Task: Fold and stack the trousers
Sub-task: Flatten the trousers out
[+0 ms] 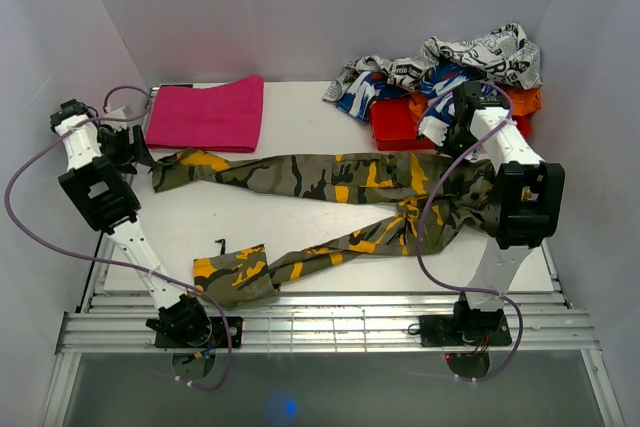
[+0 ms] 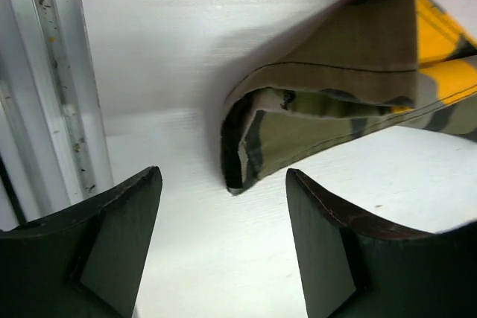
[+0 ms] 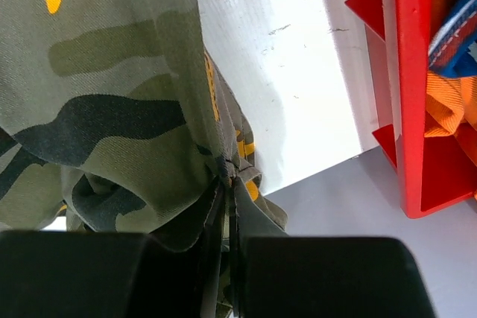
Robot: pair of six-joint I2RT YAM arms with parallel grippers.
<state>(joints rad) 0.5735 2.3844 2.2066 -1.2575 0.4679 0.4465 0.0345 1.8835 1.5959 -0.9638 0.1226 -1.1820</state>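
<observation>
White tabletop (image 1: 300,117) carries the camouflage trousers (image 1: 320,175), spread lengthwise with both legs reaching left, near a folded pink cloth (image 1: 205,112). At their bunched right end the right end effector (image 3: 229,191) is closed, pinching the fabric; the left end effector (image 2: 223,184) stands open at one leg hem

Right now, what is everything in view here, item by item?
trousers: one, olive camouflage with yellow-orange blotches, spread across the table
folded cloth: one, pink, far left
bin: one, red, far right
newsprint-patterned garment: one, black-and-white, atop the bin heap
blue-and-white garment: one, heap's left side
orange garment: one, heap's right side
table: one, white
left gripper: one, black, open at a trouser hem
right gripper: one, black, shut on the trousers' right end
</observation>
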